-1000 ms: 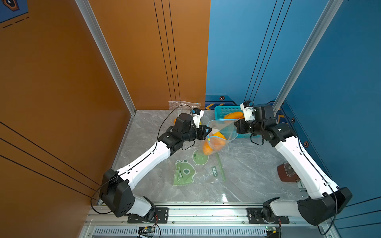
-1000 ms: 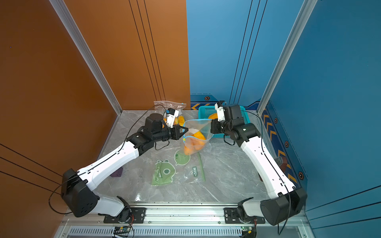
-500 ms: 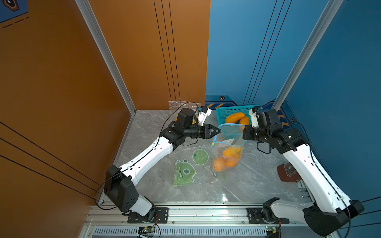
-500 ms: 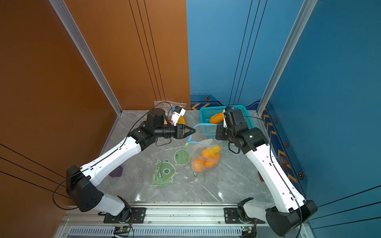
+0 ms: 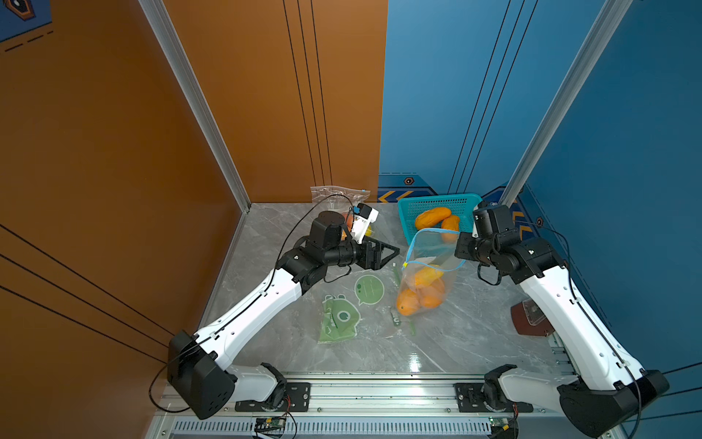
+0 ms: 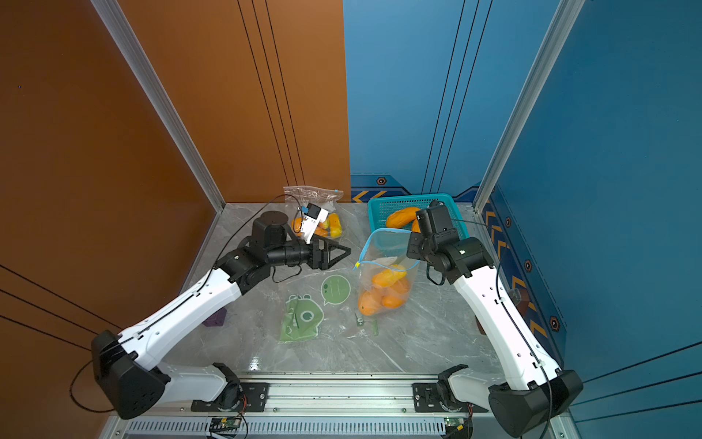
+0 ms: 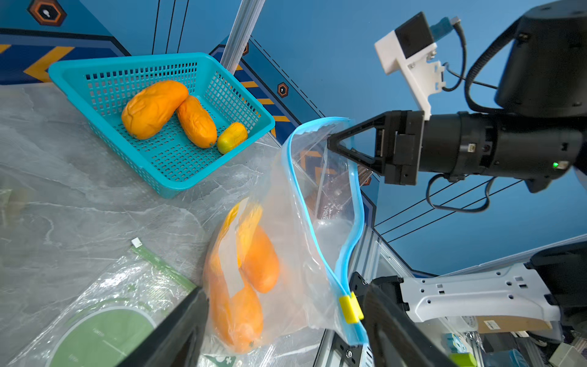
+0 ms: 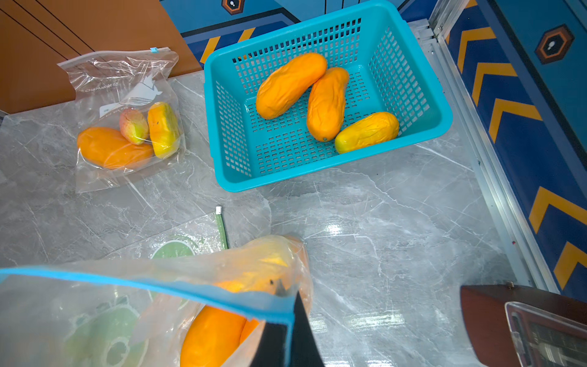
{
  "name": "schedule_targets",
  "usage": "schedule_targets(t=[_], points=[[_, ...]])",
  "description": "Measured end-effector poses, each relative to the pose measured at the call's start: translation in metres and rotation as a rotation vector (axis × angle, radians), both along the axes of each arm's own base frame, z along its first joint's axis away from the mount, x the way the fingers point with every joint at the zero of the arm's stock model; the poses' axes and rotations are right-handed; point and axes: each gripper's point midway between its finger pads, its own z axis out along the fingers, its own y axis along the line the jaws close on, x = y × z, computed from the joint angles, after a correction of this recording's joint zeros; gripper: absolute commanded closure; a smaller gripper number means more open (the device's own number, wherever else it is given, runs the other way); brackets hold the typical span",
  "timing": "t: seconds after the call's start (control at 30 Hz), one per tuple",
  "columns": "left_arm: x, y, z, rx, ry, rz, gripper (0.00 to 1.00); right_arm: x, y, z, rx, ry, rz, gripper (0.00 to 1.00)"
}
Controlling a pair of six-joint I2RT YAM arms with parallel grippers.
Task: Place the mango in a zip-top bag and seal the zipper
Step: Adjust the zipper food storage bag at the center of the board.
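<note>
Two claws, two states. Right claw (image 7: 330,144) is clenched on the blue-zippered rim of the clear bag (image 5: 431,247) and holds it up by that edge, mouth gaping. Left claw (image 5: 393,252) is released, jaws spread, just beside the yellow slider (image 7: 351,307). Mangoes (image 5: 418,292) sit in the bag's bottom, which hangs above the table (image 5: 475,334). Behind the bag is a teal basket (image 5: 406,207) with three loose fruit; a flat green-printed bag (image 5: 342,315) lies nearby.
</note>
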Motion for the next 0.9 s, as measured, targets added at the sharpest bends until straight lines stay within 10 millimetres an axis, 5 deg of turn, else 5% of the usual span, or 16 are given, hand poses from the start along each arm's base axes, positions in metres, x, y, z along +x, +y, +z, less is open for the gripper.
schedule_targets(t=[0.23,0.33,0.63,0.9], points=[[-0.078,-0.027,-0.011,0.116,-0.273,-0.181,0.33,0.001,-0.003,0.000,0.014,0.002,-0.016,1.00],[-0.093,-0.038,-0.022,0.179,-0.364,-0.218,0.35,0.001,-0.002,0.000,0.017,0.002,-0.014,1.00],[-0.064,-0.044,-0.057,0.360,-0.447,-0.116,0.49,0.000,0.001,0.000,0.029,0.004,-0.003,1.00],[-0.045,-0.033,-0.050,0.303,-0.474,0.018,0.47,-0.002,0.001,0.003,0.036,-0.005,0.000,1.00]])
